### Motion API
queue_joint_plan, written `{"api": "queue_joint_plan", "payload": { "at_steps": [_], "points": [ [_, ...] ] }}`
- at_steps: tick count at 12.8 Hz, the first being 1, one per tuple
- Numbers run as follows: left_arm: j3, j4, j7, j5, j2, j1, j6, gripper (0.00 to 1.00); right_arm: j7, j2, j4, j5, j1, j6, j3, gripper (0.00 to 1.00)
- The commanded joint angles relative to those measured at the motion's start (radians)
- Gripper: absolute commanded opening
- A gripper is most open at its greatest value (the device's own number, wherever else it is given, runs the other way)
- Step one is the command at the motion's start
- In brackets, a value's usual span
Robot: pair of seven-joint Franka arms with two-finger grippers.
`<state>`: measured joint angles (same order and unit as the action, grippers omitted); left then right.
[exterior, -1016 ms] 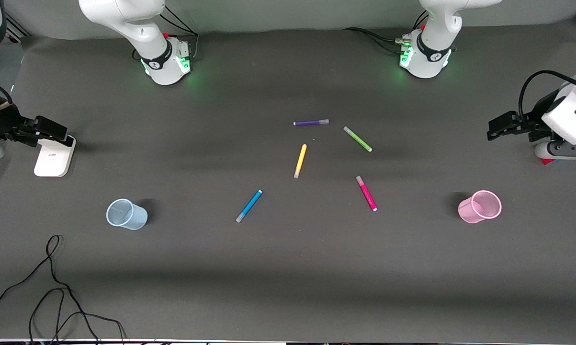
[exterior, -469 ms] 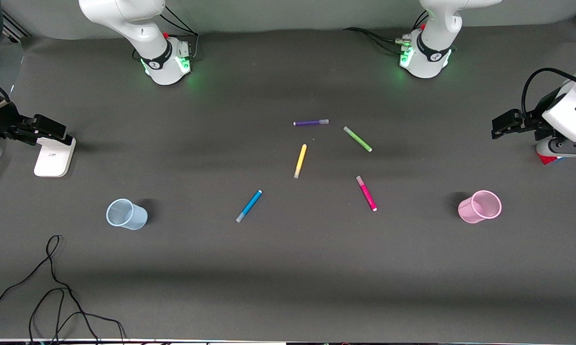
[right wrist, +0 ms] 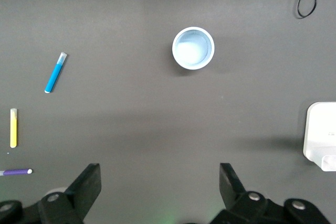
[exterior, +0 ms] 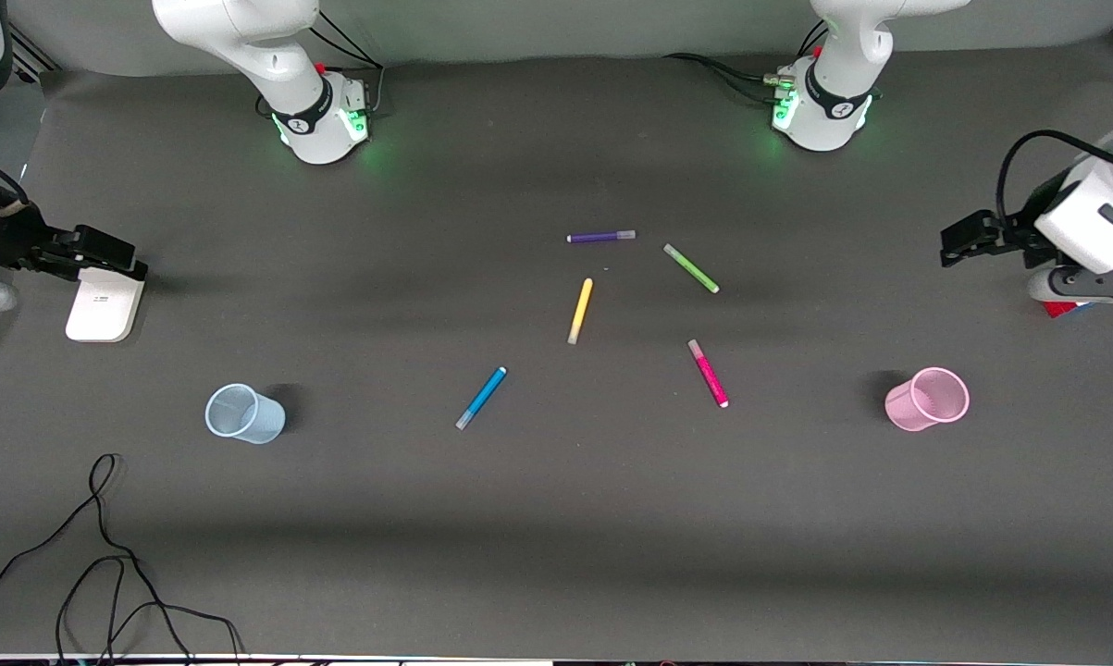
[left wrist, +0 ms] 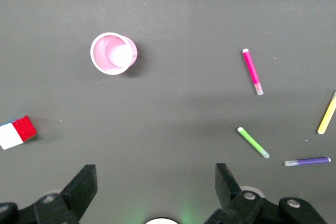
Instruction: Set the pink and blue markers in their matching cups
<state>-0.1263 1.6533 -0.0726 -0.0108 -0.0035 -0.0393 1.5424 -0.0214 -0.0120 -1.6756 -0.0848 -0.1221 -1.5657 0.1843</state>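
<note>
The pink marker [exterior: 708, 373] and the blue marker [exterior: 481, 398] lie flat near the table's middle. The pale blue cup [exterior: 244, 413] stands toward the right arm's end, and the pale pink cup [exterior: 926, 399] stands toward the left arm's end. My left gripper [exterior: 968, 239] hangs open and empty high over the table edge at its own end. Its wrist view shows the gripper [left wrist: 156, 187], the pink cup [left wrist: 114, 53] and the pink marker [left wrist: 252, 72]. My right gripper [exterior: 103, 252] hangs open and empty over a white device. Its wrist view shows the gripper [right wrist: 160, 187], the blue cup [right wrist: 193, 48] and the blue marker [right wrist: 55, 72].
A purple pen [exterior: 600, 237], a green pen [exterior: 691, 268] and a yellow pen [exterior: 580, 311] lie farther from the front camera than the two markers. A white device [exterior: 103, 305] sits under the right gripper. A red and white block [left wrist: 16, 132] lies by the left arm. A black cable [exterior: 103, 555] lies near the front edge.
The left arm's hand has shifted slightly at its end of the table. The right gripper has also shifted slightly; the markers and cups have not visibly moved.
</note>
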Motion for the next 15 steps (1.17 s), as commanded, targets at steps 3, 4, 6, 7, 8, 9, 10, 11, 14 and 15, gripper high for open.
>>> {"api": "queue_joint_plan", "payload": {
  "at_steps": [3,4,6,7,8,9,10,11,14,15],
  "points": [
    [-0.116,0.020,-0.318,-0.018,-0.032,0.021,-0.027,1.00,-0.254,0.084,0.030,-0.055,-0.094,0.049,-0.008,1.00],
    [-0.153,0.025,-0.397,-0.027,-0.030,0.022,-0.018,1.00,-0.363,0.108,0.034,-0.065,-0.143,0.040,-0.009,1.00],
    [-0.220,0.036,-0.549,-0.031,-0.027,0.025,0.005,1.00,-0.565,0.200,0.086,-0.072,-0.238,0.030,-0.009,1.00],
    [-0.234,0.037,-0.603,-0.032,-0.021,0.041,0.022,1.00,-0.659,0.249,0.121,-0.097,-0.270,0.012,-0.009,1.00],
    [-0.236,0.051,-0.671,-0.035,-0.015,0.071,0.062,1.00,-0.713,0.292,0.143,-0.131,-0.306,-0.019,-0.009,1.00],
    [-0.236,0.081,-0.743,-0.052,-0.009,0.103,0.129,1.00,-0.764,0.332,0.151,-0.150,-0.335,-0.052,-0.009,1.00],
    [-0.236,0.115,-0.786,-0.054,-0.009,0.125,0.189,1.00,-0.826,0.369,0.151,-0.153,-0.355,-0.101,-0.009,1.00],
    [-0.236,0.146,-0.812,-0.058,-0.007,0.148,0.235,1.00,-0.891,0.407,0.148,-0.170,-0.378,-0.153,-0.009,1.00],
    [-0.236,0.206,-0.849,-0.061,0.011,0.187,0.315,1.00,-1.086,0.513,0.143,-0.194,-0.442,-0.285,-0.009,1.00],
    [-0.236,0.224,-0.849,-0.061,0.014,0.193,0.340,1.00,-1.164,0.550,0.143,-0.196,-0.455,-0.325,-0.009,1.00]
  ]
}}
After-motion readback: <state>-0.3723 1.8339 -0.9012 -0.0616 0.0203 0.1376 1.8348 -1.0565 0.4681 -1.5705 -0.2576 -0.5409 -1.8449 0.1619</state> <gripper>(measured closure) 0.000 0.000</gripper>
